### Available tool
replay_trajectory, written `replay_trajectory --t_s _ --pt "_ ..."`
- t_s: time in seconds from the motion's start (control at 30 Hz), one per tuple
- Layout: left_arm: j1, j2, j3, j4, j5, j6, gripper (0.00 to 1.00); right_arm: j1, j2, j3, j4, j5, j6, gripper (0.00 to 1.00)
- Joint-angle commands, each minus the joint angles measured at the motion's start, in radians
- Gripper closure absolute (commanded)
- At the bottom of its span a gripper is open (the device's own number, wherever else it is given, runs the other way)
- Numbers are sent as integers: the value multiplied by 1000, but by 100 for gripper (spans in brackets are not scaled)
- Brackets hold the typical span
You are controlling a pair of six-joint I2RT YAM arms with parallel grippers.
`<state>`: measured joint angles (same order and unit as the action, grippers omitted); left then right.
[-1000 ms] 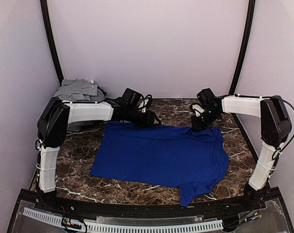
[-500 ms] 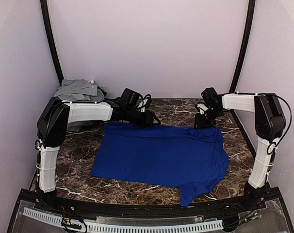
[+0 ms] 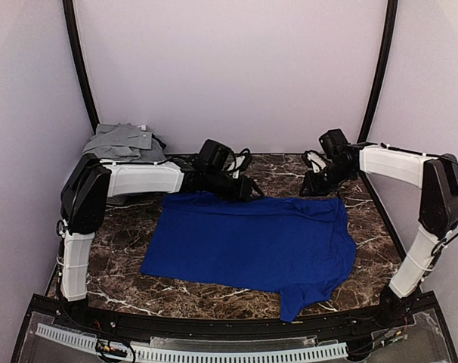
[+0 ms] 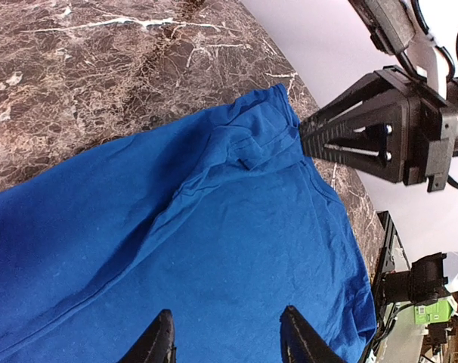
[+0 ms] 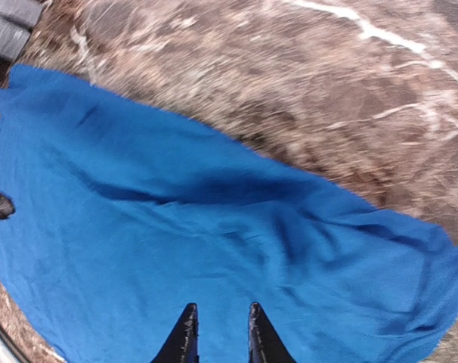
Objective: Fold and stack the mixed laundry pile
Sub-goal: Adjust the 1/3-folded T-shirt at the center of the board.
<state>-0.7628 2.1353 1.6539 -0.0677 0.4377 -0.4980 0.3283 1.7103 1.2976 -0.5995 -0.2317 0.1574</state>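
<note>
From overhead, the left end effector (image 3: 244,190) was a dark clump of housing and cable at the middle of the far edge of the blue T-shirt (image 3: 252,242). I could not tell from there how its jaws stood. The right end effector (image 3: 311,185), at the shirt's far-right corner, was just as hard to read. The shirt lay spread flat across the middle of the brown, white-veined marble worktop (image 3: 119,242), with one sleeve trailing toward the near edge. A heap of grey garments (image 3: 123,141) sat in the far-left corner. The left arm partly hid it, and what it rested on was out of sight.

In the left wrist view, only the black tips of the left end effector (image 4: 229,340) showed, cut off by the bottom edge. They were spread wide over the blue cloth with nothing between them. The fabric was a soft, matte knit, rippled in long shallow folds, with a doubled hem at its far corner. The right end effector (image 4: 365,140) was a black wedge with its tip at that corner, though whether it touched the cloth I could not tell.

In the right wrist view the marble was blurred. The two glossy tips of the right end effector (image 5: 221,336) stood a narrow gap apart. Blue cloth showed through the gap, and the tips gripped nothing.
</note>
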Motion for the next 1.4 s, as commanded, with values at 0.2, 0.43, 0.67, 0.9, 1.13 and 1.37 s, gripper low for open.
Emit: replay_trajectory --t_s 0.2,0.43,0.67,0.9,1.13,1.37 --pt "7 -14 29 -5 -6 16 54 57 124 4 47 -26 -12 82" --pt "8 -15 40 -19 -10 21 54 56 201 50 52 54 -9 82" --pt "9 -15 35 -20 -13 26 54 57 208 73 46 85 -14 81" --pt "15 -16 45 -40 -26 27 54 45 245 106 34 104 -25 79" --pt "22 -20 48 -44 -28 26 54 35 291 141 27 122 -36 73" --pt "23 -20 49 -43 -24 24 54 36 323 137 22 145 -44 70"
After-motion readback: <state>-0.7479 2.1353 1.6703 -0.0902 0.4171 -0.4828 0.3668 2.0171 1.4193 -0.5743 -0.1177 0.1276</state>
